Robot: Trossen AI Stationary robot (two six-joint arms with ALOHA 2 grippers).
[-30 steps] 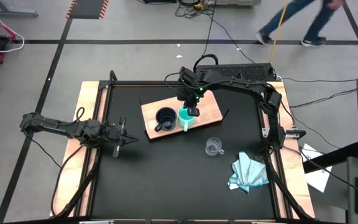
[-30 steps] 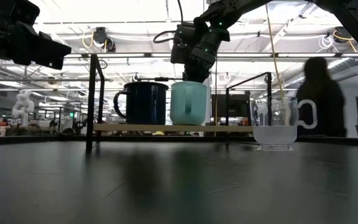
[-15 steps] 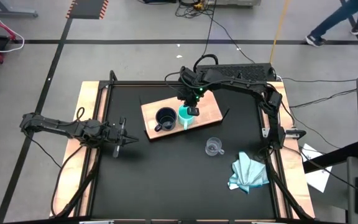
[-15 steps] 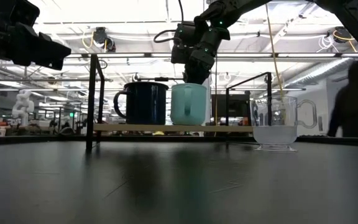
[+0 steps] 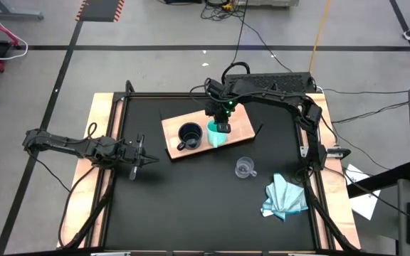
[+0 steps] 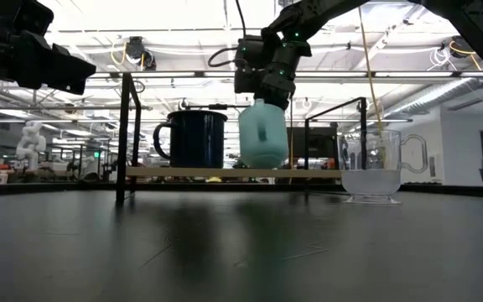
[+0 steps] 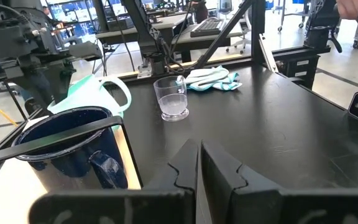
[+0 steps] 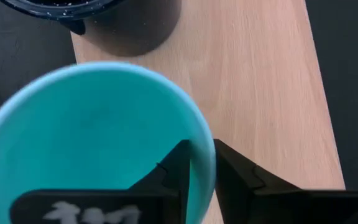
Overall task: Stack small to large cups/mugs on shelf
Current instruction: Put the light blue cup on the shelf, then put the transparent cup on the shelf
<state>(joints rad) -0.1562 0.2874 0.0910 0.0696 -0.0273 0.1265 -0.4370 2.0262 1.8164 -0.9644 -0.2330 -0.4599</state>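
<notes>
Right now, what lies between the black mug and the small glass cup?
In the high view, the turquoise mug, held by the right end effector, lies between the black mug and the glass cup.

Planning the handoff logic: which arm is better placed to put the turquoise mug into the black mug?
The right. Its gripper already pinches the turquoise mug's rim, with the mug lifted and tilted just beside the black mug on the shelf. The left gripper sits shut, off the shelf's left end.

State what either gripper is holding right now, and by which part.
The right gripper is shut on the turquoise mug, pinching its rim with one finger inside and one outside; the mug hangs tilted over the shelf. The left gripper holds nothing.
</notes>
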